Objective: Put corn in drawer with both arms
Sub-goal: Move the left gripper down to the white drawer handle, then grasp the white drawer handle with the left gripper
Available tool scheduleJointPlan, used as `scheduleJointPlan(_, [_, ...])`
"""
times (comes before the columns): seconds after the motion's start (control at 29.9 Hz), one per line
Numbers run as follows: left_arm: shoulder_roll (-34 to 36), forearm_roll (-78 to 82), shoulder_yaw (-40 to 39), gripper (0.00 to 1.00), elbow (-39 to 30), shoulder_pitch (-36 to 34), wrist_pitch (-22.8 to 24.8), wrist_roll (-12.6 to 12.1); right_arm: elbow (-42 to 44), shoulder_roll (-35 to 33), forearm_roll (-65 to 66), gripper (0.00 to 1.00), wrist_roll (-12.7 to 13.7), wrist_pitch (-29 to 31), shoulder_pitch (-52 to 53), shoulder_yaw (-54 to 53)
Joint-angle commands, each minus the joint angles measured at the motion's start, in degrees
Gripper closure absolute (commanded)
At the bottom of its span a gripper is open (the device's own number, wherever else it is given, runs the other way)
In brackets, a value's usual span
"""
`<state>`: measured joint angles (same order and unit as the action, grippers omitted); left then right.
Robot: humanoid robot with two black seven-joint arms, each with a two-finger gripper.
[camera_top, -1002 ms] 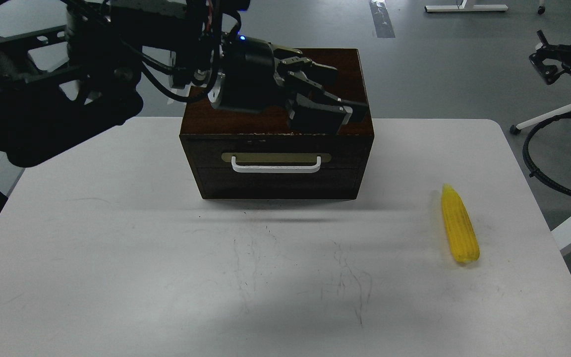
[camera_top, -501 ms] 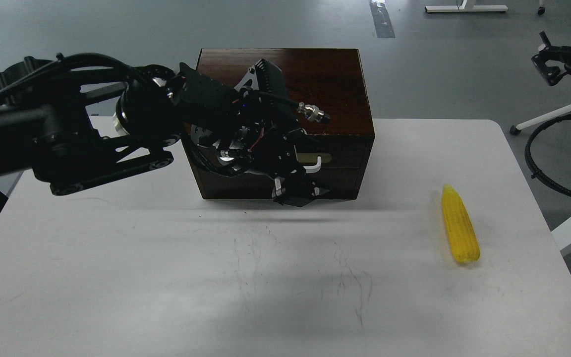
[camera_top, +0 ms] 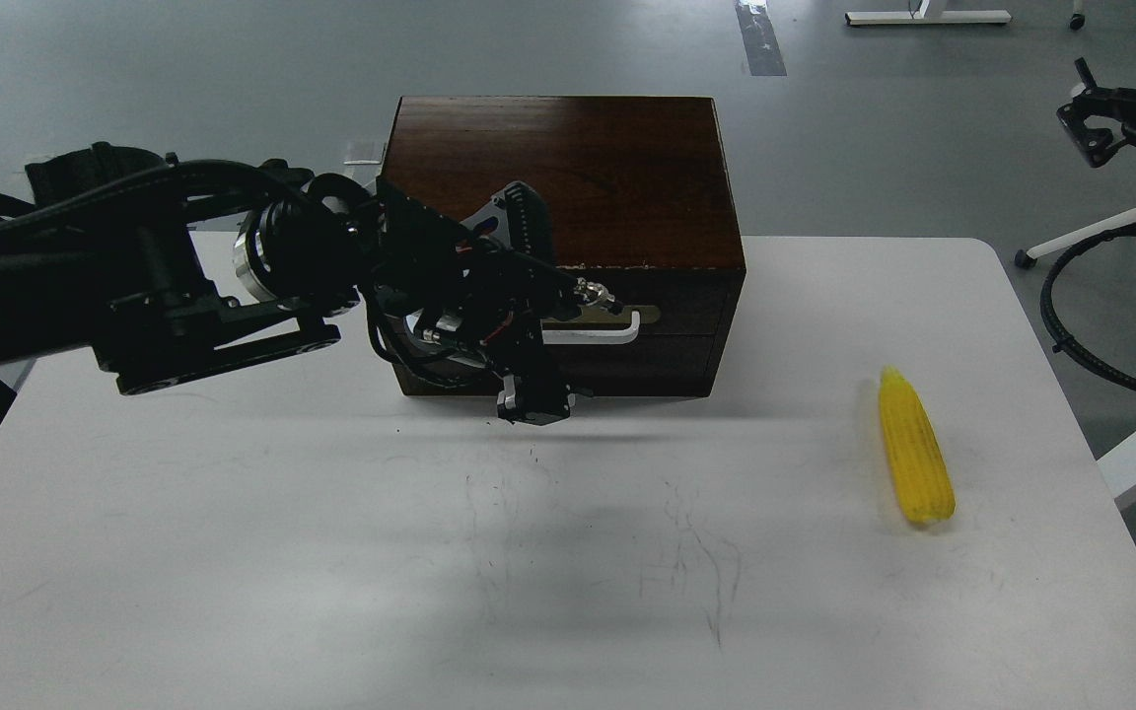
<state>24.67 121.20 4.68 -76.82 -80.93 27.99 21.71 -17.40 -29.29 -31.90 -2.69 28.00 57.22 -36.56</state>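
Reaching in from the left, the left arm hangs its left gripper low in front of the drawer; its fingers are too dark to tell whether they are open or closed. No writing can be read anywhere. The drawer is shut in the dark box. The white table is bare in front. The corn lies near the right edge, its tip pointing away. The right gripper sits far right, too small to tell.

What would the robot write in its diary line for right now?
left gripper: at drawer front, below handle | drawer: closed | corn: on table, untouched | right gripper: away
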Motion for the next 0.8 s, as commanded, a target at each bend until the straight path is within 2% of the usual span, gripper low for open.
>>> scheduleJointPlan(0.0, [0.03, 0.53, 0.15, 0.18, 0.62, 0.42, 0.01, 0.0, 0.0, 0.11, 0.09, 0.0, -0.03, 0.0, 0.0, 0.0])
scheduleJointPlan(0.13, [0.12, 2.11, 1.03, 0.18, 1.75, 0.07, 0.01, 0.09, 0.0, 0.02, 0.09, 0.0, -0.03, 0.0, 0.0, 0.0])
scheduleJointPlan(0.37, [0.12, 2.2, 3.14, 0.27, 2.37, 0.6, 0.01, 1.23, 0.0, 0.02, 0.09, 0.0, -0.03, 0.0, 0.0, 0.09])
scheduleJointPlan(0.73, [0.03, 2.73, 3.4, 0.28, 1.67, 0.16, 0.01, 1.23, 0.0, -0.07, 0.09, 0.0, -0.03, 0.0, 0.0, 0.18])
scheduleJointPlan(0.77, [0.03, 2.9, 3.49, 0.3, 1.32, 0.16, 0.01, 1.32, 0.0, -0.16, 0.0, 0.0, -0.03, 0.0, 0.0, 0.26])
